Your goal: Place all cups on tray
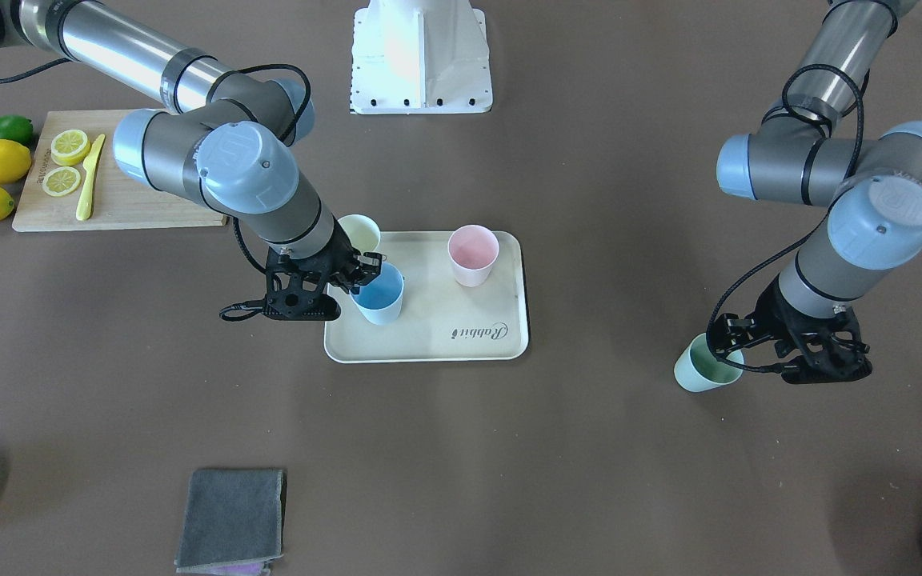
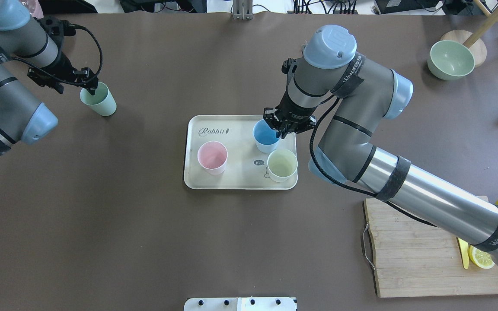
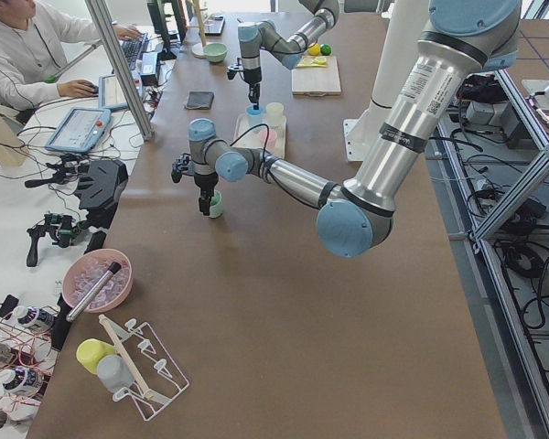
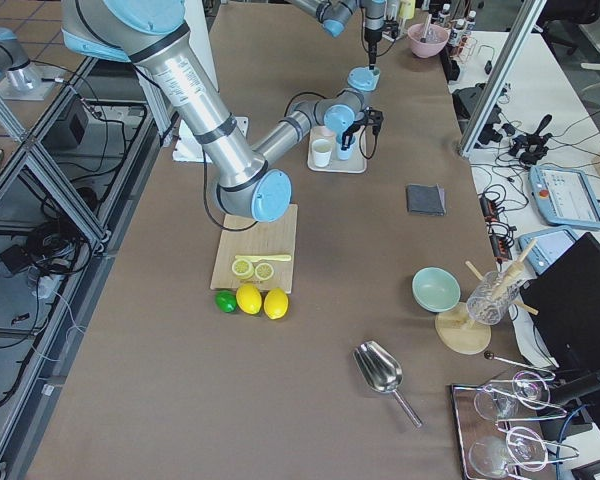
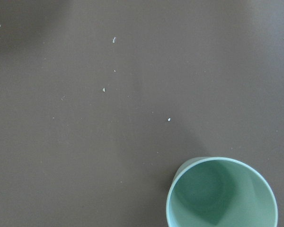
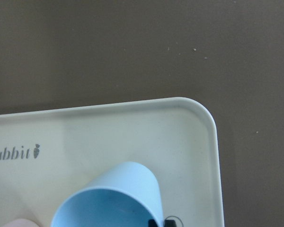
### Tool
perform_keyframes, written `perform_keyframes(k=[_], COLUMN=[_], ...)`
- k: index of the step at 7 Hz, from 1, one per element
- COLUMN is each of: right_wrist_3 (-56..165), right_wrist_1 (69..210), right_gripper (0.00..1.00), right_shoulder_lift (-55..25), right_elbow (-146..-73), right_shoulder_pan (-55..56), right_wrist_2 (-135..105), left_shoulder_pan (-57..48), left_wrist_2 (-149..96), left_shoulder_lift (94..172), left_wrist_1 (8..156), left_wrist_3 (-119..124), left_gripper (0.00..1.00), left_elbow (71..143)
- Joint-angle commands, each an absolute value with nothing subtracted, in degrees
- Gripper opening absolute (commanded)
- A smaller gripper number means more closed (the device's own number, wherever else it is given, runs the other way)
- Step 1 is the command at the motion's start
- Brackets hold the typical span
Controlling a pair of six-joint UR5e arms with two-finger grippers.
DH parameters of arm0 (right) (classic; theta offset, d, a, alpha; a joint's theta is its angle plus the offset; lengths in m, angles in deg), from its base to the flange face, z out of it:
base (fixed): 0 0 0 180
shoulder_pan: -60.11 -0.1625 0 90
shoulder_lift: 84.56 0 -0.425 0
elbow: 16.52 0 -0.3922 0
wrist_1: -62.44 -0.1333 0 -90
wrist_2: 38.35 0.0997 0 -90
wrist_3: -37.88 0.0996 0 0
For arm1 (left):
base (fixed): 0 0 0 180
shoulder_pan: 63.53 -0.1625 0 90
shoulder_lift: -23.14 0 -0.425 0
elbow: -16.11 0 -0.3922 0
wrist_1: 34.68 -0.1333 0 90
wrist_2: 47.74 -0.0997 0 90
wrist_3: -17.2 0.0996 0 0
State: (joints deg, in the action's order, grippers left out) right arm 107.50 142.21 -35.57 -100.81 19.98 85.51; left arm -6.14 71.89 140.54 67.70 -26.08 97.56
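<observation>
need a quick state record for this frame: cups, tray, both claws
tray: cream, mid-table, "Rabbit" script
on tray: pink cup, pale yellow cup
blue cup: over the tray, held by its rim; whether it is set down is unclear
green cup: off the tray, far out on the robot's left side of the table
right claw: shut on the blue cup's rim
left claw: at the green cup's rim, one finger inside; grip unclear
remaining: green cup
</observation>
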Motion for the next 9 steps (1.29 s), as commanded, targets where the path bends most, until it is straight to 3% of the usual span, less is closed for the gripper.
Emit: perform_keyframes(k=[1,2,6,9], right_wrist_3=[107.3,107.4,106.0,84.2], right_wrist_1=[142.9,143.0,148.7,155.6], right_gripper=[1.0,1.0,1.0,1.0], right_shoulder_lift=[-35.4,-35.2,-34.8,-28.4], right_elbow=[-104.2,-105.2,-109.6,-111.3], right_shoulder_pan=[20.1,19.2,11.6,2.4], right_wrist_2=[85.0,85.4,92.5,94.6], left_shoulder_pan=[-6.1,-6.4,-6.1,-10.3], left_wrist_2=[72.1,72.2,79.4,79.1], left_shoulder_lift=[141.2,141.3,145.3,152.4], left_wrist_1=[70.0,70.0,68.3,68.8], left_wrist_3=[-26.9,-27.6,-32.9,-47.7], left_gripper=[0.15,0.0,0.0,0.0], left_elbow=[95.1,94.5,94.8,94.7])
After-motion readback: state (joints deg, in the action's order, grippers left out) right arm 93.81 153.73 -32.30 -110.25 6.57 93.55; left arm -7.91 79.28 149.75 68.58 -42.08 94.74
